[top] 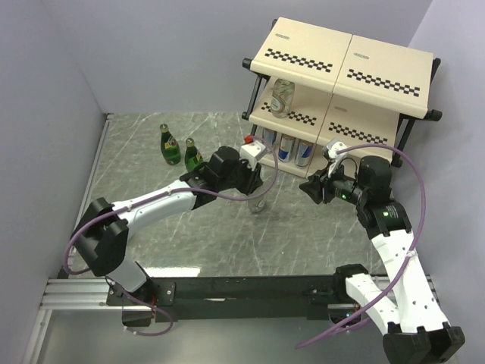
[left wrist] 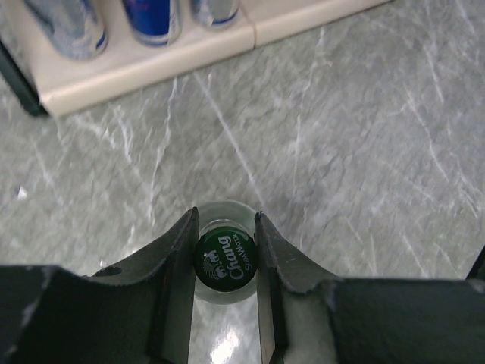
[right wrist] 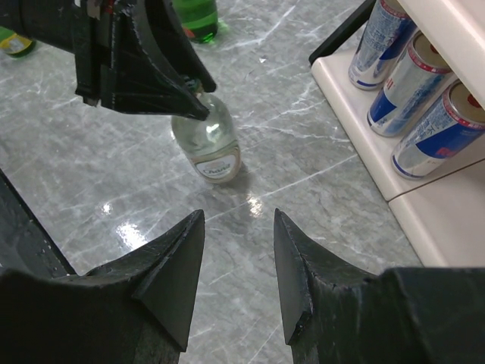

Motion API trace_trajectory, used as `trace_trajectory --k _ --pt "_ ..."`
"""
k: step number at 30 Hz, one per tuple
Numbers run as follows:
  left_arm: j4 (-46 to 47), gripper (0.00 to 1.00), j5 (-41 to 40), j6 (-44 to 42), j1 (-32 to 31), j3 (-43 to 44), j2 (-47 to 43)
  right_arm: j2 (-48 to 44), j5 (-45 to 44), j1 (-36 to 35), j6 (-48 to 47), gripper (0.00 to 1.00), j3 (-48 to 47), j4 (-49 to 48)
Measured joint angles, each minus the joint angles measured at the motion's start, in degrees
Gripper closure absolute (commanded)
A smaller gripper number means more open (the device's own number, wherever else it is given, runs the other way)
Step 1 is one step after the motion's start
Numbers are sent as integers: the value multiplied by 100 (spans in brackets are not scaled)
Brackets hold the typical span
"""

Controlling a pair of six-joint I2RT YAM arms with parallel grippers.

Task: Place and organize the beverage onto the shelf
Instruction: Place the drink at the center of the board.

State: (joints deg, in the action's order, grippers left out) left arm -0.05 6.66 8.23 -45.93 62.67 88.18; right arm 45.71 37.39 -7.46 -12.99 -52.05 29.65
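1. Pinching the green cap (left wrist: 226,262) of a clear bottle (right wrist: 206,140), the left hand (left wrist: 226,221) has a finger pressed on each side. The bottle stands upright on the tabletop (left wrist: 364,152) right under it.
2. Right hand (right wrist: 239,216) is partly open with nothing in it, pointing at that bottle from a little way off.
3. Just past both hands, three silver-and-blue cans (top: 286,148) sit in a row on the bottom board of the shelf (top: 379,68).
4. Second clear bottle (top: 282,97) is one tier up, above the cans.
5. Two green bottles (top: 170,145) stand together off to the left hand's left, well apart from the shelf.
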Motion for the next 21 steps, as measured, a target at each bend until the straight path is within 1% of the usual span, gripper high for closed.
trace_trajectory --k 4,12,16,17,20,21 --pt "125 100 -7 -164 -120 258 271 13 -15 0 -4 51 0 0" --pt "352 99 0 -308 -175 286 605 50 -31 0 -15 51 0 0" --pt "461 94 0 -313 -175 310 669 63 -35 0 -17 51 0 -2" --pt "468 84 4 -313 -177 334 697 63 -35 0 -17 51 0 -2" --pt "516 65 9 -310 -181 428 807 68 -39 0 -17 51 0 0" --pt "551 50 7 -310 -181 439 824 74 -39 0 -17 51 0 0"
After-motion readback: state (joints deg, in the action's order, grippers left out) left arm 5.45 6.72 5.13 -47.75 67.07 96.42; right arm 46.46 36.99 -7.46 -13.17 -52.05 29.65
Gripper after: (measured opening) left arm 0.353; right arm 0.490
